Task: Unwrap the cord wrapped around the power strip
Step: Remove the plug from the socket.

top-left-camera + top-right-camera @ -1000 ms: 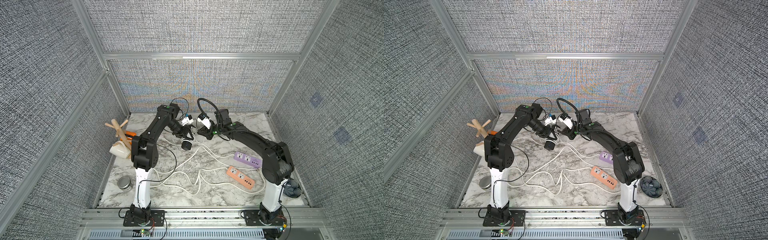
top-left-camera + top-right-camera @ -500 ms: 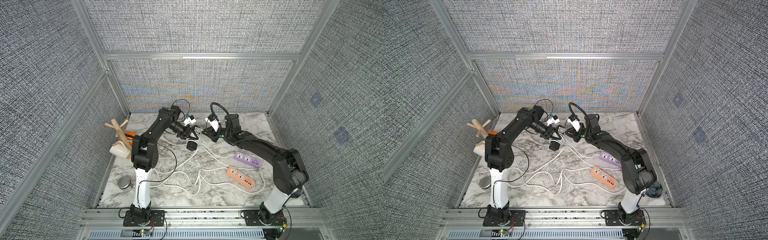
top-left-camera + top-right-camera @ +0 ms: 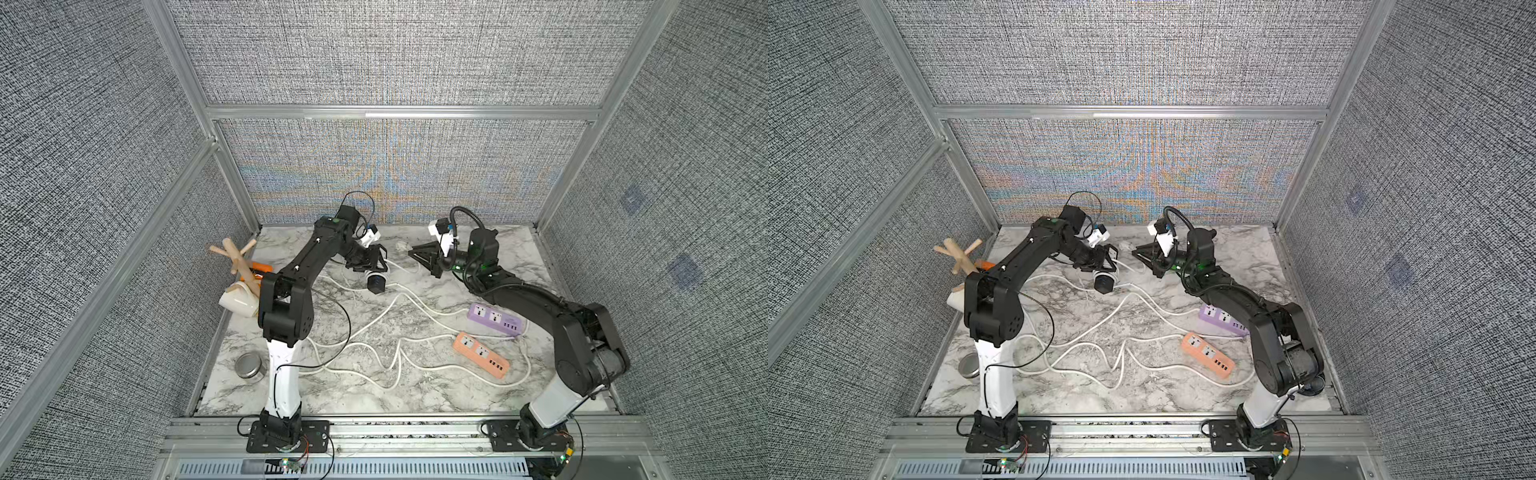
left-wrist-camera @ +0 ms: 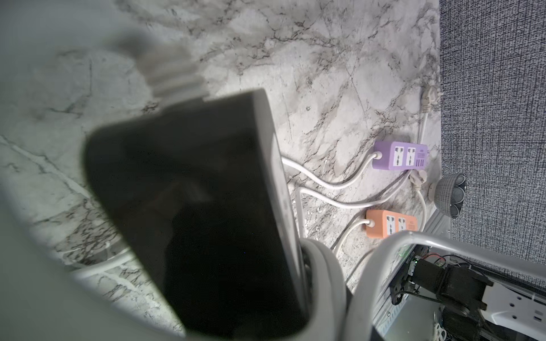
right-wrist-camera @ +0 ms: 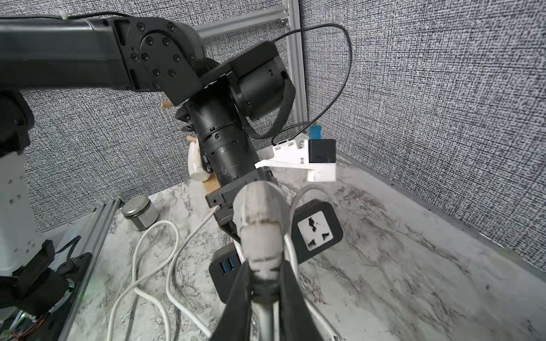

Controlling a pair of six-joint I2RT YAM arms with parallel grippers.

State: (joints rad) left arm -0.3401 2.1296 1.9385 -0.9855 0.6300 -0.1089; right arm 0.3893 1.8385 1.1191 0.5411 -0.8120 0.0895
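"Power strip point(image 3: 376, 284): your left gripper point(image 3: 371, 270) clamps it just above the table point(image 3: 436, 395), near the back."

"Yes, and your right gripper point(image 5: 266, 283), pinching the plug point(image 5: 260, 218), has pulled away, so the cord point(image 5: 310, 189) is coming off."

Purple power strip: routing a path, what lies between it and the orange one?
A white cord passes between purple strip and orange strip; left wrist view shows it.

Loose cords point(image 4: 336, 186) cross ctr; purple strip point(image 3: 494, 319), orange strip point(image 3: 480, 354) crowd right.
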